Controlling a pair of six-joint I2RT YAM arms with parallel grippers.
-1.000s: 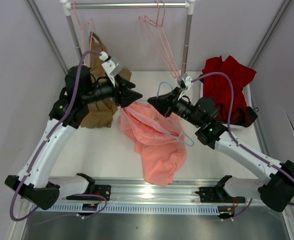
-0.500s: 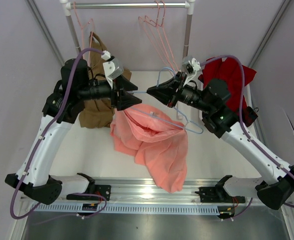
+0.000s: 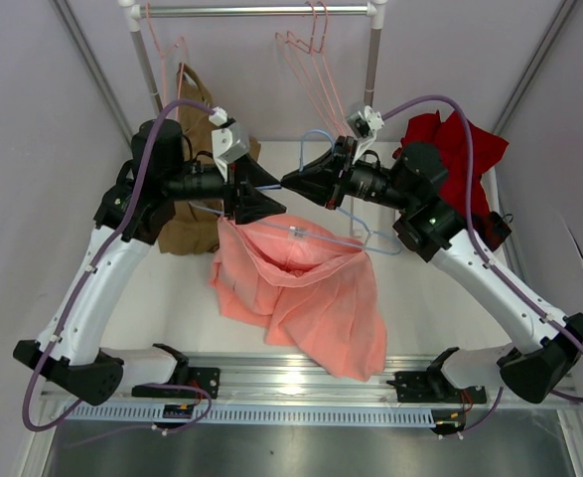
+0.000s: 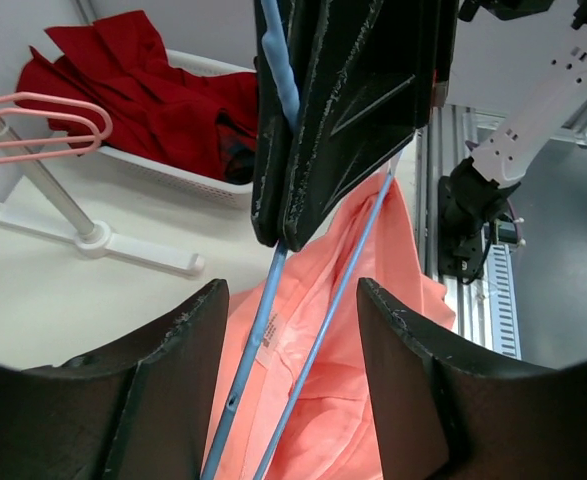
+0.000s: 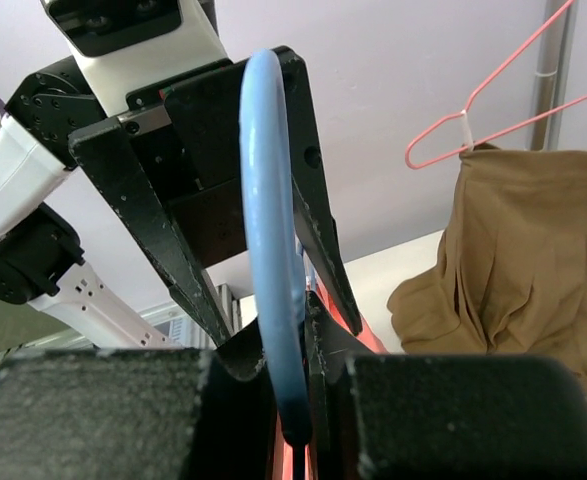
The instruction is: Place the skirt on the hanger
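Salmon skirt [image 3: 311, 288] hem reaches near table [image 3: 172, 298] edge | right pincer [image 3: 294, 181] clamps hanger [image 5: 270, 200]; left pincer [image 4: 291, 310] spread

My left arm [image 3: 97, 273] and right arm [image 3: 505, 298] are white shells with black joints and black bases, each trailed by a looping purple cable [image 3: 180, 100], with a white camera block [image 3: 229, 144] at the wrist and scuffed, wedge-shaped black fingers [image 4: 133, 395].

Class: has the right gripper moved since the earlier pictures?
Yes. The right gripper has moved up the frame, toward the rack post.
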